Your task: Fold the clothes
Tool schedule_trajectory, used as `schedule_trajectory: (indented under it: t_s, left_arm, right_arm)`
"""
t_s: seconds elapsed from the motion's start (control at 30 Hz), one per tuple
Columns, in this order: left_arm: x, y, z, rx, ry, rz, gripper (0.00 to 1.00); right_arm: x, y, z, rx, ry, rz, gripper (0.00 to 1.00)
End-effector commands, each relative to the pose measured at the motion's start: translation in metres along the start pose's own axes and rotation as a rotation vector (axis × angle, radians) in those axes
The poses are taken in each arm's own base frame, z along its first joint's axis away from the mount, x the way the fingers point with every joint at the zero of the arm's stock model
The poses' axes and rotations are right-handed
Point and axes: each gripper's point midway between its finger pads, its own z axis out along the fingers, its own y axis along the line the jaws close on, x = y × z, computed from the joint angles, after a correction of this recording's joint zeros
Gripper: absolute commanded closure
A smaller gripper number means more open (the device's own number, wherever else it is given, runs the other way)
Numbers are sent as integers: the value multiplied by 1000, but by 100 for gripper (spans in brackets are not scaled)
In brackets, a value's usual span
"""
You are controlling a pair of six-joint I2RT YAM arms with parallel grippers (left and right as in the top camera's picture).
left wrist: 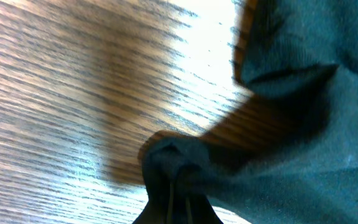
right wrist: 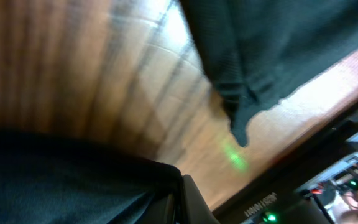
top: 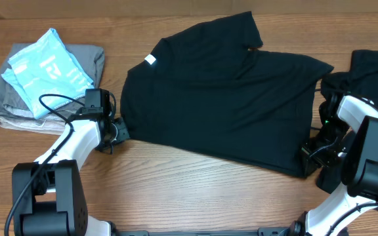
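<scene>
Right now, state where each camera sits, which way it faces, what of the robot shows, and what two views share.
Overhead: above the table, facing straight down on the spread black T-shirt; both arms show, left gripper and right gripper at its near corners.
Left wrist: on the left arm, facing the tabletop close up; its dark fingertips show, pinching bunched shirt fabric.
Right wrist: on the right arm, facing down towards the table edge; one dark finger shows.
Shared: overhead and left wrist both show the shirt corner pinched in the left gripper.
</scene>
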Motion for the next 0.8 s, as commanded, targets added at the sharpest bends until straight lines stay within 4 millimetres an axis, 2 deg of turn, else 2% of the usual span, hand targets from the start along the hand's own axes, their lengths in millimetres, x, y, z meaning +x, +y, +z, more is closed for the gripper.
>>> schedule_trajectory:
  t_s: [0.0, 0.17, 0.23, 0.47, 0.77]
  left_arm:
    - [9, 20, 8, -70, 33, -64, 96]
    - [20, 10, 8, -11, 83, -67, 96]
    - [31, 8, 7, 4, 131, -71, 96]
    - [53, 14, 2, -25, 224, -125, 96]
    - [69, 18, -2, -45, 289, -130, 96]
  right_arm:
    - [-20, -27, -2, 128, -93, 33, 96]
    - [-18, -31, -8, 133, -76, 37, 96]
    - [-16, -33, -13, 141, -68, 34, 96]
    - [-2, -47, -37, 191, -16, 20, 96]
    - [-2, -47, -37, 193, -16, 18, 96]
